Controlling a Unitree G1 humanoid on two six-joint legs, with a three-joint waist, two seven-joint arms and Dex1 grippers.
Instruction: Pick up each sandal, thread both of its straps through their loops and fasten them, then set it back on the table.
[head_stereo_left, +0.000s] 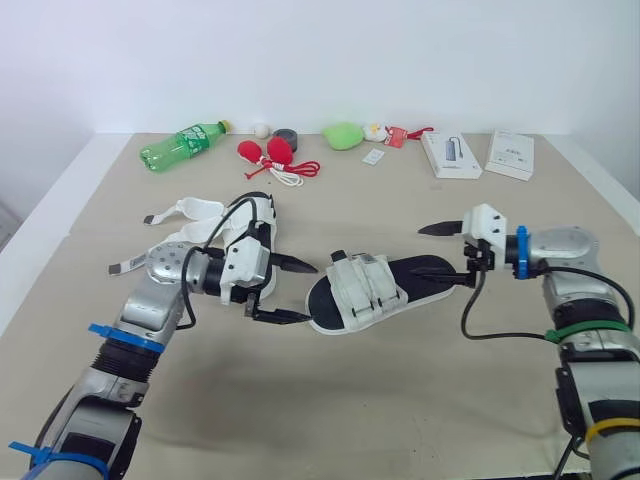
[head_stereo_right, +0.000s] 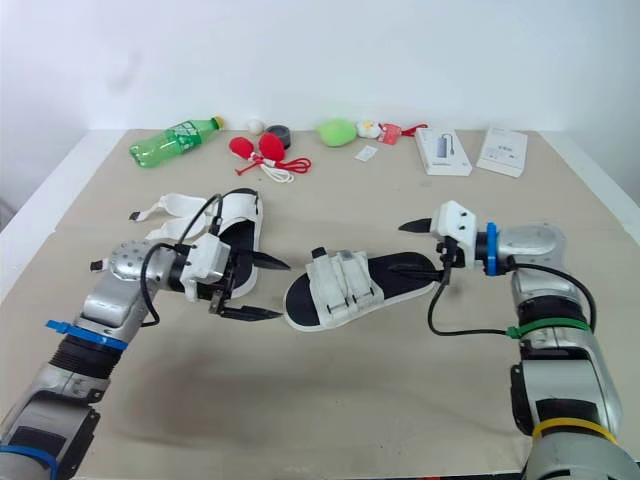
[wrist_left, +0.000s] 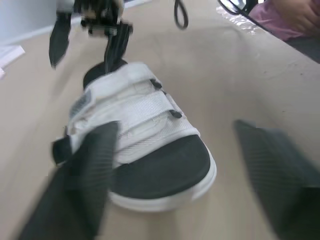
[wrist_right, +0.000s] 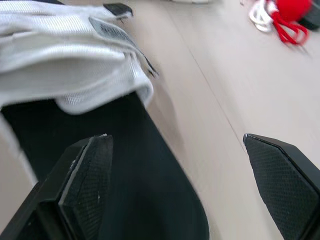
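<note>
Wide-open left hand (head_stereo_left: 311, 291) and right hand (head_stereo_left: 420, 252) flank the white-strapped, black-soled sandal (head_stereo_left: 370, 288) on the beige tabletop (head_stereo_left: 400, 400).
Probably light, with a bendy sole and floppy straps; grip the sole edges.

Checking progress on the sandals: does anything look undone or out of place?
Yes. The far sandal, behind the left gripper, has its straps splayed loose over the table, unfastened, unlike the middle sandal.
</note>
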